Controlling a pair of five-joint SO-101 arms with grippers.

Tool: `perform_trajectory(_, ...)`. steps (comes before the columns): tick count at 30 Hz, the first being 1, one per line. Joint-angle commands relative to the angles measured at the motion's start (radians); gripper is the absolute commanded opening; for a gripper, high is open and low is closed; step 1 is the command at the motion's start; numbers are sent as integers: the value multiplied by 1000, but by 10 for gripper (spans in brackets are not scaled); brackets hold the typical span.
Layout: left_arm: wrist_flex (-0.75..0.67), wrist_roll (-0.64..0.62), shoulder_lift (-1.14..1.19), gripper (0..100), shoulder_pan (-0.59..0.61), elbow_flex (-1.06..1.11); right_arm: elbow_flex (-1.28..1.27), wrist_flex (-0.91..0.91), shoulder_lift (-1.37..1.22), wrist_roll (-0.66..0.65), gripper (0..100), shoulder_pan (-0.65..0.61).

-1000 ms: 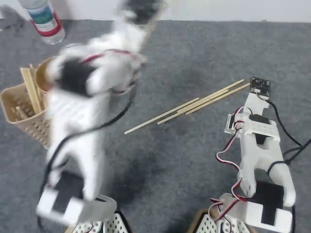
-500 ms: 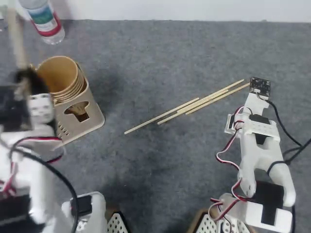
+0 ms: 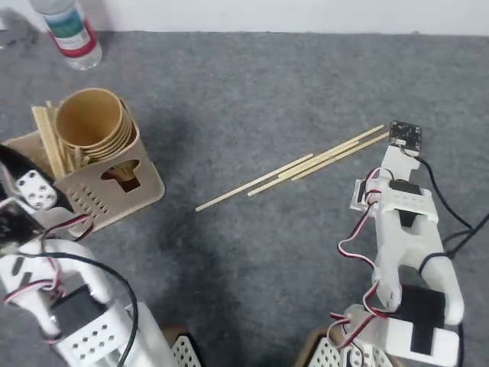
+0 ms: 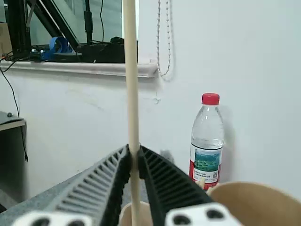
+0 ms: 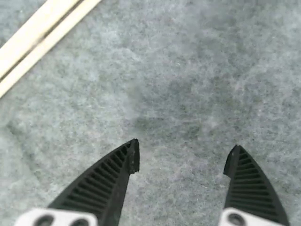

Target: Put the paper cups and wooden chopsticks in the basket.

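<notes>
Up high we look down at a slant on the mat [image 3: 306, 76]. Our left wrist camera faces the wall [image 4: 244, 47], sharing the water bottle [image 3: 69, 30]; the right stares down close, sharing the loose chopsticks [image 3: 336, 151].

Readable text: none
- water bottle [image 4: 207, 134]: wrap label [image 4: 205, 165] carries landscape picture above red band; print too small to read
- high view: same label in white, teal, red; characters unresolved
</notes>
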State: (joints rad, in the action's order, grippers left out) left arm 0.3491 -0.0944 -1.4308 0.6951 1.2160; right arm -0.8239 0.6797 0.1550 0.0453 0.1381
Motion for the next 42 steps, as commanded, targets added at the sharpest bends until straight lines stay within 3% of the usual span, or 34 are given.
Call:
perform_trajectory(1,-92,8,-20,15,5,65,-2,-16,41,-17,299,-7)
perform_trajectory(8,-75,46,-26,139,5,113,-2,-16,41,-17,299,-5)
perform_trajectory(14,-64,46,-28,142,12,81,-2,-16,41,-17,299,-4)
perform_trajectory(17,51,3,-28,141,12,-12,-2,-16,41,-17,299,-2)
perform_trajectory(20,285,-64,-26,144,-3,-191,-2,-16,41,-17,299,-2)
perform_trajectory(22,460,-60,-18,144,-107,-308,-2,-16,41,-17,299,-2)
perform_trajectory(25,689,60,-18,144,-422,-412,-2,-16,41,-17,299,-2)
perform_trajectory(28,841,186,-15,141,-786,-444,-2,-16,41,-17,299,-4)
perform_trajectory(30,893,210,28,141,-919,-444,-2,-16,41,-17,299,-4)
perform_trajectory(33,921,218,213,144,-942,-452,-2,-16,41,-17,299,-4)
perform_trajectory(37,925,341,575,143,-956,-476,-2,-16,41,-17,299,-4)
perform_trajectory(42,913,347,965,141,-999,-639,-2,-16,41,-17,299,-4)
